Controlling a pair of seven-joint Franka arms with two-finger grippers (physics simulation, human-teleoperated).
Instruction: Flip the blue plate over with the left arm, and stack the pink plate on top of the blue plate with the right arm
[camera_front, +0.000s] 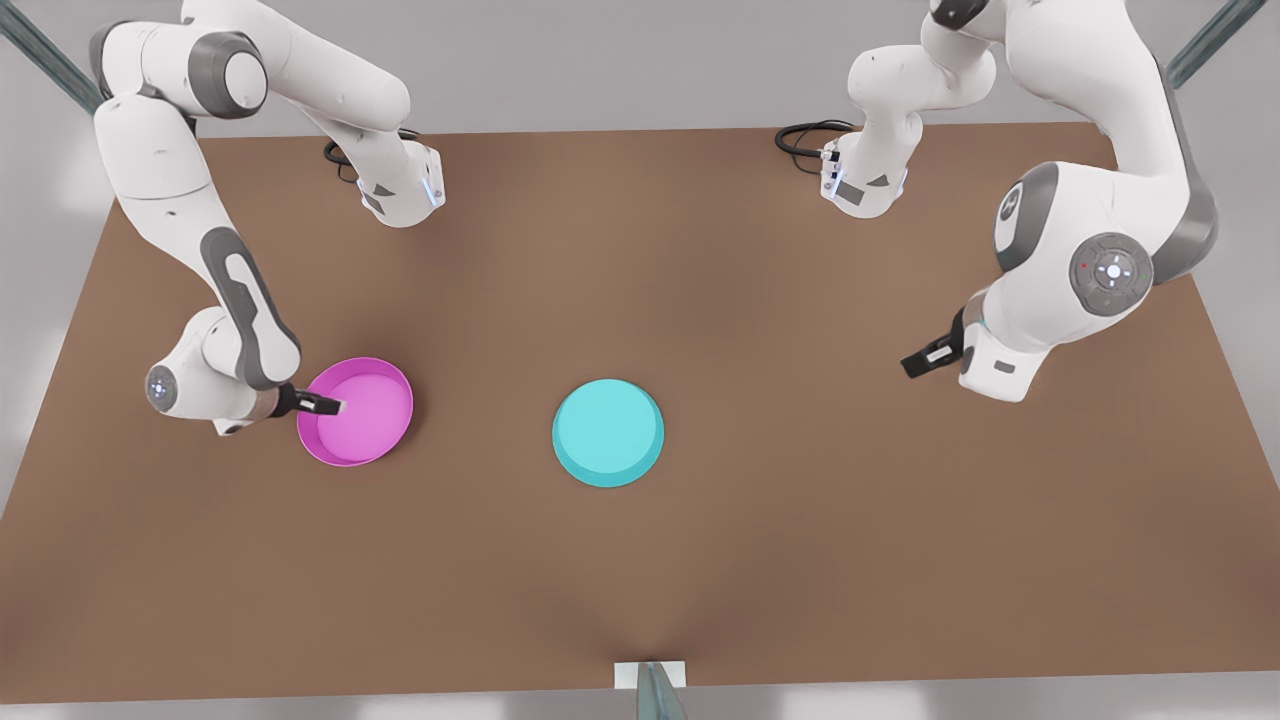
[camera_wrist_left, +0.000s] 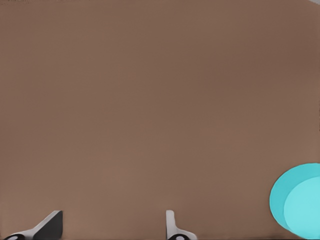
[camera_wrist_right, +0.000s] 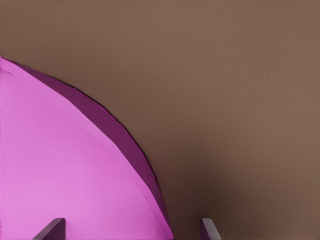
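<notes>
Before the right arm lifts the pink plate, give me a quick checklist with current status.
1. Blue plate flipped, base up: ok.
2. Right gripper at the pink plate, fingers straddling its rim: ok.
3. Right gripper shut on the rim: not ok, fingers apart in the right wrist view.
4. Left gripper open, clear of the blue plate, waiting on the front view's right: ok.
5. Table between the plates free for the carry: ok.

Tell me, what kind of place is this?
Probably a computer-made robot test room. Two white arms stand at a plain brown table holding just a pink plate and a blue plate.
</notes>
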